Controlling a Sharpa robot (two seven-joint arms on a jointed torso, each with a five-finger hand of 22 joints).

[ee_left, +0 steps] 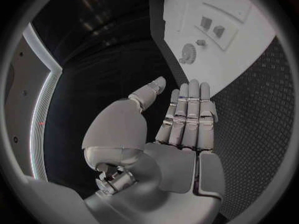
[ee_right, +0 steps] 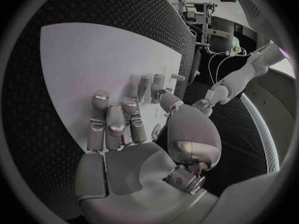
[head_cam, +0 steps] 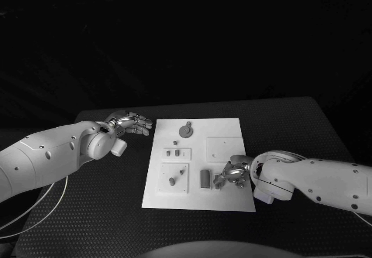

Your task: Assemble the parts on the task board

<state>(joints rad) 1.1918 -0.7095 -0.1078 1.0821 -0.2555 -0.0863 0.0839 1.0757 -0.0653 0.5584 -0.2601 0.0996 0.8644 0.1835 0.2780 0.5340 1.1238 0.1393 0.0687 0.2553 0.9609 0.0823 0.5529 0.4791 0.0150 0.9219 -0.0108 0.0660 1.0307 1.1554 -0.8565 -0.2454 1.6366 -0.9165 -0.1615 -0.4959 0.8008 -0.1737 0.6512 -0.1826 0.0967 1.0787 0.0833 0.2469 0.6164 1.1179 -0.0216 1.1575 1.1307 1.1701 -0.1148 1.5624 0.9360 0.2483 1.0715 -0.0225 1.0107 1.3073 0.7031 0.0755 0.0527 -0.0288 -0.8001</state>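
Black table [head_cam: 310,123] bears one task board [head_cam: 224,201]; left hand [head_cam: 133,123] fingers apart, right hand [head_cam: 233,171] fingers unclear.

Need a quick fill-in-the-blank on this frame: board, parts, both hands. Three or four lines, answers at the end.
1. The task board is a flat plate of ____ colour on the black table.
2. The robot's ____ hand is over the board's near half, beside the upright cylinder part.
3. The left hand is off the board, over the table, and holds ____.
4. The round disc part lies at the board's ____ end from the robot.

Missing words: white; right; nothing; far
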